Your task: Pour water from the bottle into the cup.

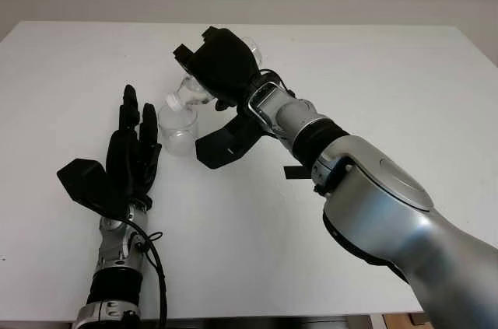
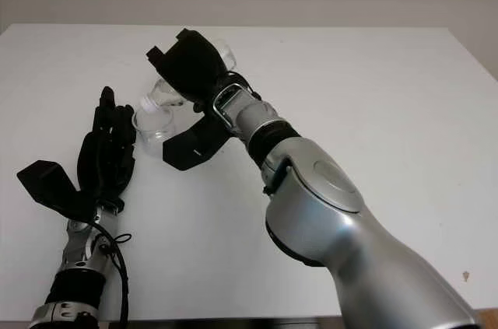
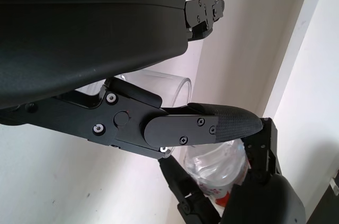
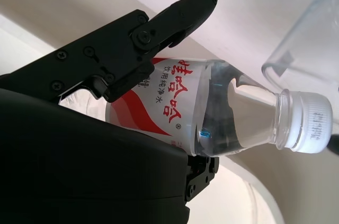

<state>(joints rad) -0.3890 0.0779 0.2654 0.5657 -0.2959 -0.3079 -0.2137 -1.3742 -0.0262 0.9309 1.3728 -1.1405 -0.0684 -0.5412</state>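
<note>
My right hand (image 1: 218, 72) is shut on a clear water bottle (image 4: 212, 113) with a red and white label. It holds the bottle tilted over above the table, near its middle. The white cap (image 1: 173, 101) is on the bottle and points down-left, just over the rim of a clear plastic cup (image 1: 177, 131). The cup stands upright on the white table (image 1: 373, 72). My left hand (image 1: 138, 117) is open, close beside the cup on its left, fingers pointing away from me. In the left wrist view the cup (image 3: 177, 83) shows behind a finger (image 3: 222, 125).
The black wrist camera bracket (image 1: 226, 142) of the right arm hangs just right of the cup. The right forearm (image 1: 373, 197) crosses the near right of the table. White table surface stretches to the far edge and both sides.
</note>
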